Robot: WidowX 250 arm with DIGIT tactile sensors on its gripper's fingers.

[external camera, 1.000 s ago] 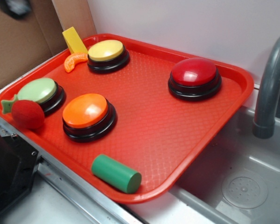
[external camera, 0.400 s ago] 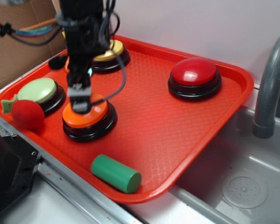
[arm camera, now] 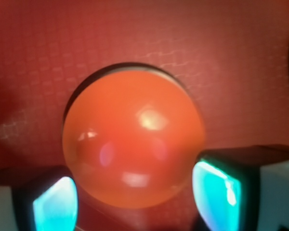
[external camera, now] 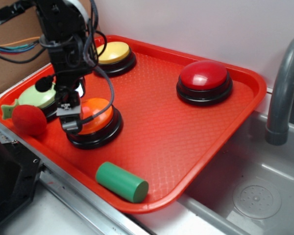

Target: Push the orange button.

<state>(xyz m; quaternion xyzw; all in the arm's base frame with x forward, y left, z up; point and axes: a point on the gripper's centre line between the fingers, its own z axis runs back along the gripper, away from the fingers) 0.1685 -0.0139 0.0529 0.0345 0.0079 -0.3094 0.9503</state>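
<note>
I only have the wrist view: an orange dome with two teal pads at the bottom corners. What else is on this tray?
Observer: The orange button sits near the front left of a red tray. There are also yellow, red and green buttons on the tray.
Operator: Where is the gripper relative to the dome?
Observer: The gripper is at the dome's left edge, not over its middle.
Operator: Anything close by that it might bump?
Observer: A red ball lies just left of the gripper, and a green cylinder lies at the tray's front edge.
</note>
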